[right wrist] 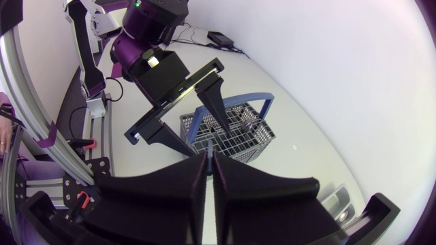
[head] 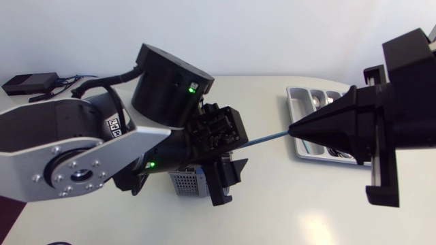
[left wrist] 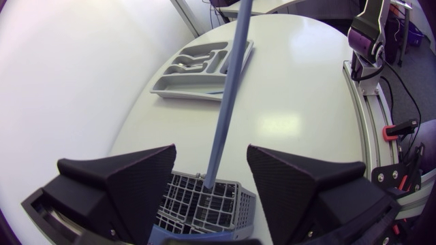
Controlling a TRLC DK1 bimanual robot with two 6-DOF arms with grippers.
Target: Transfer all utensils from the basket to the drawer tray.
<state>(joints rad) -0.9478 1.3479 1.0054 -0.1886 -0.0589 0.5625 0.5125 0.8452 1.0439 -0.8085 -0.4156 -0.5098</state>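
- Your left arm (head: pixel 75 156) fills the head view's lower left. The right gripper (head: pixel 293 129), fingers pressed together, pinches a blue utensil (head: pixel 262 139) held in the air, its far end toward the left gripper. The tray (head: pixel 300 102) sits upper right on the bench (head: pixel 272 211).
- Left wrist view: the left gripper (left wrist: pixel 210 153), fingers spread, straddles the blue utensil held in the air above the basket.
- Right wrist view: the basket lies ahead of the closed fingers.

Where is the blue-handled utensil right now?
In the head view the blue-handled utensil spans mid-table, one end pinched in the right gripper beside the tray; its other end is in the air above the basket, toward the open fingers of the left gripper.
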